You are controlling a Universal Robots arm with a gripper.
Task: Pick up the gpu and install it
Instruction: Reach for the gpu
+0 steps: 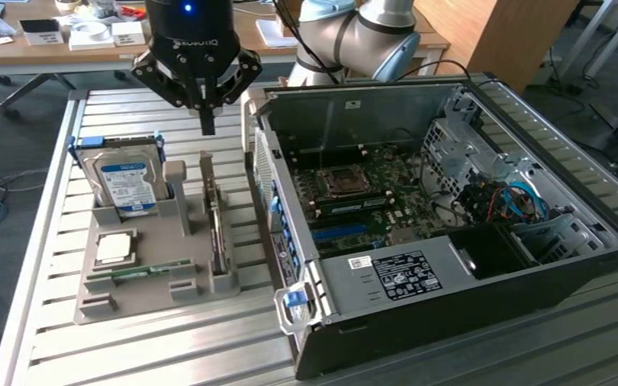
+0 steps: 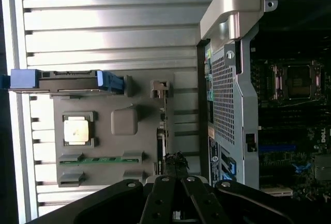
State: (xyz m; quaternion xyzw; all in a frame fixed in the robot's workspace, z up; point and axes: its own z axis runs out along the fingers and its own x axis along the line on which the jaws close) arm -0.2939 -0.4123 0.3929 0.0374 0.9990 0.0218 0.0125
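Observation:
The gpu (image 1: 215,215) stands on its edge in a slot of the grey parts holder (image 1: 142,301), beside the open computer case (image 1: 566,241). From the wrist it is a thin dark strip (image 2: 162,131) along the holder's side. My gripper (image 1: 207,125) hangs a short way above the gpu's far end, fingers shut together with nothing between them. The wrist view has the fingers (image 2: 164,199) meeting over the card's edge. The motherboard (image 1: 368,201) lies exposed inside the case.
On the holder a silver hard drive with a blue label (image 1: 125,181) stands upright, a CPU (image 1: 113,248) lies flat and a green RAM stick (image 1: 142,273) sits in its groove. The case's metal side wall (image 2: 230,105) rises close beside the gpu. A desk with boxes stands behind.

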